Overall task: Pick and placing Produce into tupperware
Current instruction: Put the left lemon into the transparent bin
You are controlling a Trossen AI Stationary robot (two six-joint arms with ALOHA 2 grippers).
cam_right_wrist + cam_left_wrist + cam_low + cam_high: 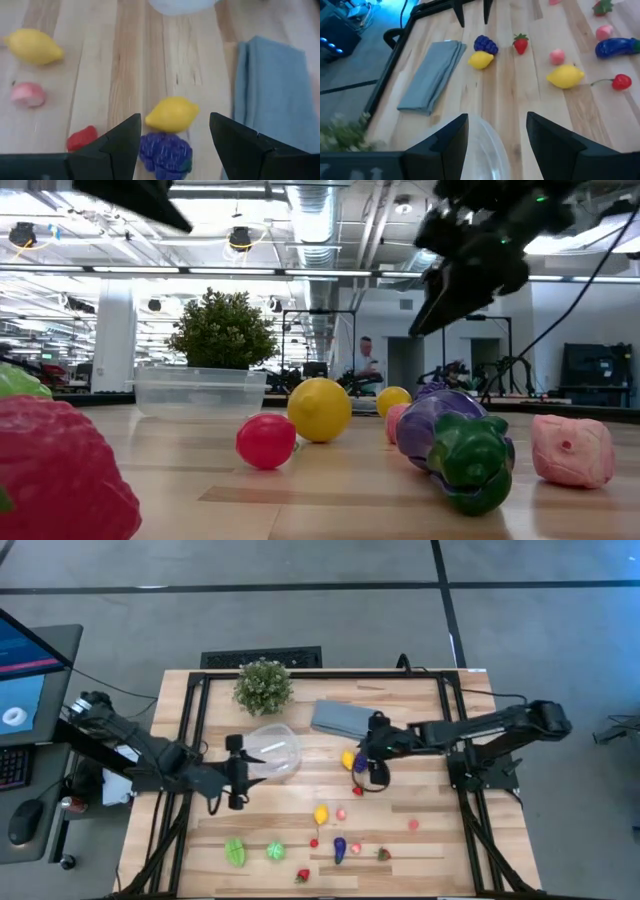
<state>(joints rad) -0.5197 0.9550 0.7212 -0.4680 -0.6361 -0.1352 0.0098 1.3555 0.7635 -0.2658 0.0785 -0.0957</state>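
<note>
Small yellow toy lemon [171, 114] beside purple toy grapes [165, 152] on the wooden surface [100, 65].
Both lie between the right gripper's [172, 137] spread, empty fingers [120, 145].

The small round clear plastic tupperware [272, 752] sits near the table's middle, with the leafy green potted plant [263, 686] behind it and the flat grey-blue folded cloth [341, 719] to its right. A yellow toy lemon [348, 759] and purple toy grapes [165, 152] lie touching just before the cloth. The remaining toy produce [321, 814] is scattered along the front of the light wooden table [420, 850].
</note>
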